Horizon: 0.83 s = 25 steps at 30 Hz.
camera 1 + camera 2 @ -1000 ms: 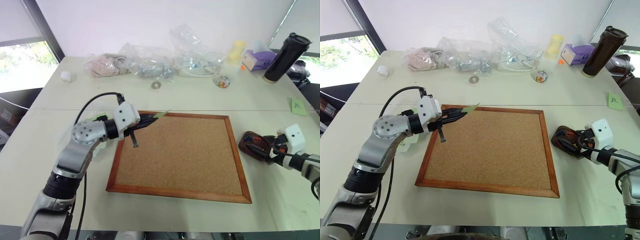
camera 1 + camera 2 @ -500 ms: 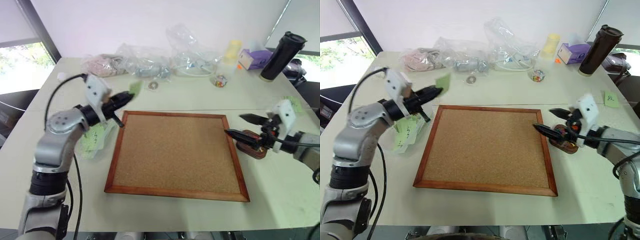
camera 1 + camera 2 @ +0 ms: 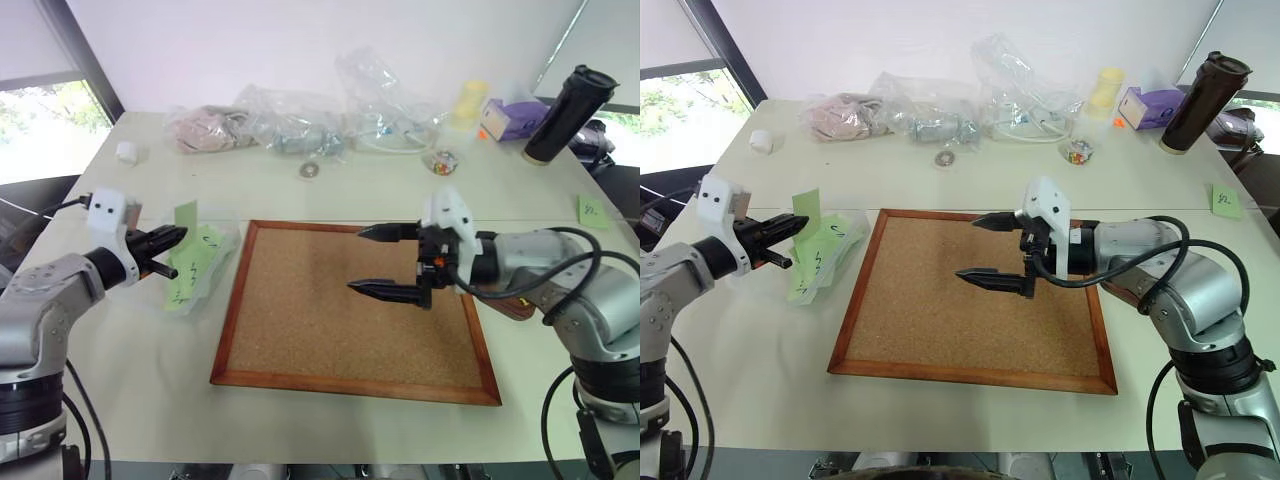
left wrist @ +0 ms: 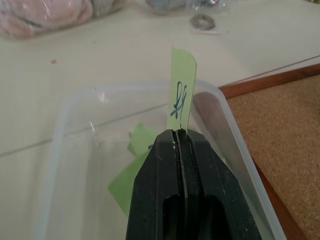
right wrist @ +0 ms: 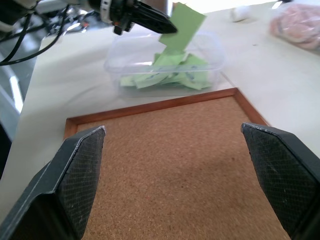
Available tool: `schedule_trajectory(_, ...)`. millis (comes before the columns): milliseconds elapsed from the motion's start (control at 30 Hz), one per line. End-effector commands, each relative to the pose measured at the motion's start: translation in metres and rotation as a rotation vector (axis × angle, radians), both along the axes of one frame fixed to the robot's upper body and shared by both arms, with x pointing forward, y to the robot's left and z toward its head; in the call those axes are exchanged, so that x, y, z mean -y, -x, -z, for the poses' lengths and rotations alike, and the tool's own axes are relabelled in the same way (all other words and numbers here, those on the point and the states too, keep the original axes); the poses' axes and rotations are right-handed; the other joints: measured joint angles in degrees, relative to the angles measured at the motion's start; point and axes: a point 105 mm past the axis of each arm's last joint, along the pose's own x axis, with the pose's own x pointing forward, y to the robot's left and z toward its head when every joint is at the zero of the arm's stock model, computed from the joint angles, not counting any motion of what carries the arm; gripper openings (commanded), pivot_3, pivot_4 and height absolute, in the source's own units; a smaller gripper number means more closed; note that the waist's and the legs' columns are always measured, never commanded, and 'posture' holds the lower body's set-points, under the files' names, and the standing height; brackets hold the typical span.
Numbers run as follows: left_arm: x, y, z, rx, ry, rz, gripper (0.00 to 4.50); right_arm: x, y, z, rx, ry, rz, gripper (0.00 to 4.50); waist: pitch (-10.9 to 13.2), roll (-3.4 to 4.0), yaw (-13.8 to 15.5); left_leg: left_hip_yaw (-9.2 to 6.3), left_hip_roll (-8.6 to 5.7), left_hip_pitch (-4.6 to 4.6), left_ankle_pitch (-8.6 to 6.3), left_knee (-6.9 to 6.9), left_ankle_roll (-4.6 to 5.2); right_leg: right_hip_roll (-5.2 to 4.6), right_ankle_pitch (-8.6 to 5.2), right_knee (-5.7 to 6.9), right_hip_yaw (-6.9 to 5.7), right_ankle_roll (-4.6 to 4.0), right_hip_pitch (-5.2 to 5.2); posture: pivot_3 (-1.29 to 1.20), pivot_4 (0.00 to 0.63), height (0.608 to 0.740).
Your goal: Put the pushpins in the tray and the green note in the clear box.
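My left gripper (image 3: 176, 236) is shut on the green note (image 3: 186, 215), which stands upright between its fingertips with a scribble on it (image 4: 181, 85). It hovers just over the clear box (image 3: 222, 262), left of the corkboard; several green notes (image 5: 165, 75) lie inside the box. My right gripper (image 3: 356, 260) is open and empty, held above the middle of the corkboard and pointing left. The tray (image 3: 518, 307) shows as a dark reddish sliver behind my right forearm. The pushpins are hidden.
The wood-framed corkboard (image 3: 300, 340) fills the table's centre. Soft plastic bags (image 3: 290, 118), a yellow bottle (image 3: 470, 100), a purple box (image 3: 510, 115) and a black tumbler (image 3: 562, 112) line the far side. Another green note (image 3: 592, 210) lies at the table's right edge.
My left gripper carried the green note leftward from the board's corner to over the clear box. My right gripper left the tray and swung left and up over the corkboard.
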Motion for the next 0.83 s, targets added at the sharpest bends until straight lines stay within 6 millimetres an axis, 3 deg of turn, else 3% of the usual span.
schedule_trajectory(33, 0.004, 0.001, 0.018, -0.055, -0.018, 0.012, 0.69, -0.004, 0.000, -0.006, 0.051, 0.007, -0.027, 4.50, 0.0, 0.00, -0.3, 0.01, 0.00, 0.00, 0.00, -0.02, 0.00, -0.01, 0.00, 0.00, 0.00, 0.00, -0.01, 0.00, 0.150, 0.740)
schedule_trajectory(67, 0.004, 0.001, 0.021, -0.065, -0.022, 0.016, 0.99, -0.004, -0.001, -0.005, 0.053, 0.009, -0.024, 4.50, 0.0, 0.00, -0.4, 0.00, 0.00, -0.01, 0.00, -0.03, 0.00, 0.00, 0.00, 0.01, 0.00, 0.00, -0.05, 0.00, 0.150, 0.740)
schedule_trajectory(300, 0.002, 0.012, 0.007, -0.043, 0.017, 0.091, 4.47, 0.002, -0.003, 0.001, 0.050, 0.023, 0.006, 4.50, 0.0, 0.00, -0.5, 0.00, 0.01, -0.05, 0.04, -0.10, -0.07, 0.01, 0.00, 0.02, 0.00, 0.00, -0.16, 0.00, 0.150, 0.740)
schedule_trajectory(600, 0.020, 0.040, -0.043, 0.040, 0.028, 0.336, 4.47, 0.013, -0.007, 0.009, 0.041, 0.049, 0.043, 4.50, 0.0, 0.01, -0.4, 0.01, 0.01, -0.10, 0.03, -0.10, -0.07, -0.04, 0.00, -0.01, 0.01, -0.01, -0.17, 0.00, 0.150, 0.740)
schedule_trajectory(700, 0.041, 0.052, -0.060, 0.080, -0.021, 0.470, 4.47, 0.025, -0.005, 0.008, 0.036, 0.074, 0.064, 4.50, 0.0, 0.02, -0.3, 0.01, 0.01, -0.12, 0.03, -0.10, -0.07, -0.04, 0.00, -0.01, 0.01, -0.01, -0.18, 0.00, 0.150, 0.740)
schedule_trajectory(833, 0.057, 0.058, -0.065, 0.096, -0.024, 0.556, 4.47, 0.033, -0.003, 0.008, 0.035, 0.090, 0.076, 4.50, 0.0, 0.02, -0.4, 0.01, 0.01, -0.14, 0.03, -0.08, -0.07, -0.05, 0.00, -0.03, 0.01, -0.01, -0.17, 0.00, 0.150, 0.740)
